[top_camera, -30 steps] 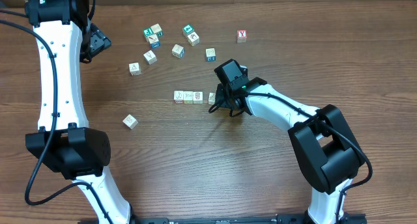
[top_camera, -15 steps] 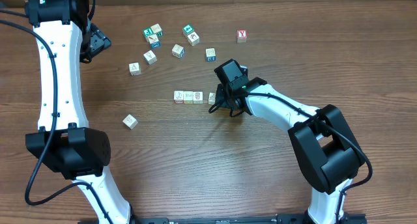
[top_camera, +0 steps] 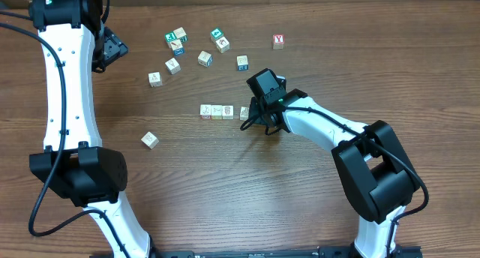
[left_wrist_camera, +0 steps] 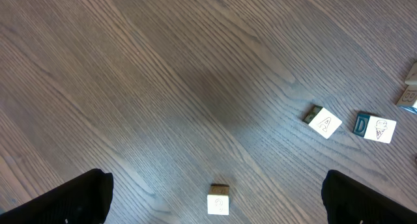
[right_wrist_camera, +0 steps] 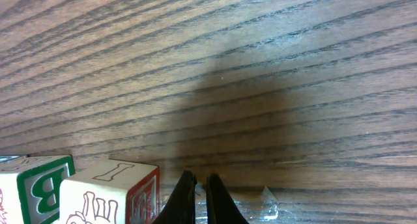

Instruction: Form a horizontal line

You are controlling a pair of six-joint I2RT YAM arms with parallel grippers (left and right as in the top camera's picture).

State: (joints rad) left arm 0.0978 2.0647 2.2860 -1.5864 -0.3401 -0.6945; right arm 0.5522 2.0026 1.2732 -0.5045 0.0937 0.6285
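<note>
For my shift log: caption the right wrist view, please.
Right tool, shut and empty, beside a red-edged block that neighbours a green-lettered block on the wooden table.

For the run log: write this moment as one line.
left gripper open, away from cubes | right gripper shut, empty, beside fourth cube | horizontal line: three cubes touching, fourth's join unclear

The wood-grain counter (top_camera: 225, 198) is carrying the horizontal line (top_camera: 217, 112) of pale cubes near its centre. From the line, loose cubes (top_camera: 205, 58) are lying scattered toward twelve o'clock, a red-Y cube (top_camera: 278, 41) at one o'clock and a lone cube (top_camera: 150, 139) at eight o'clock.
</note>
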